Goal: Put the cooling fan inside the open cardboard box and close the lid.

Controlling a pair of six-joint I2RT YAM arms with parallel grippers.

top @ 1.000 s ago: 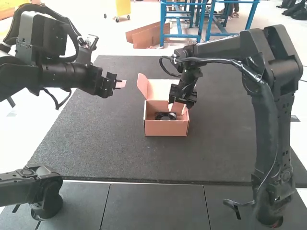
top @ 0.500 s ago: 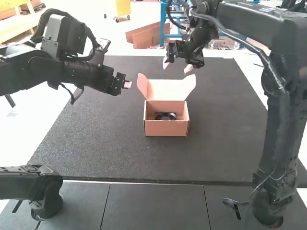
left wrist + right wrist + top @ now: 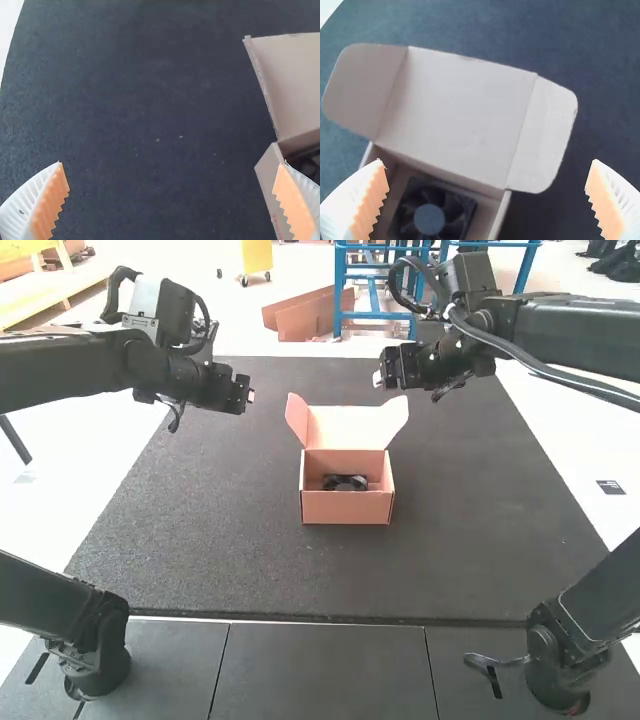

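The open cardboard box [image 3: 346, 502] stands mid-mat, its lid [image 3: 345, 428] upright at the back with side flaps spread. The black cooling fan [image 3: 346, 482] lies flat inside it. My left gripper [image 3: 243, 397] hovers open above the mat, left of the lid. In the left wrist view the gripper [image 3: 170, 205] is spread wide, with the lid [image 3: 292, 85] and a sliver of the fan [image 3: 307, 162] at one side. My right gripper [image 3: 385, 370] hangs open above and behind the box. The right wrist view looks down between the gripper [image 3: 487, 200] at the lid [image 3: 460, 120] and fan [image 3: 432, 215].
The black mat [image 3: 200, 540] covers the table, with bare room around the box on all sides. A small black label [image 3: 611, 487] lies off the mat at the right. Both arm bases stand at the near edge.
My right gripper rose out of the box, leaving the fan inside, and now sits high behind the lid. The left gripper shifted slightly away and down.
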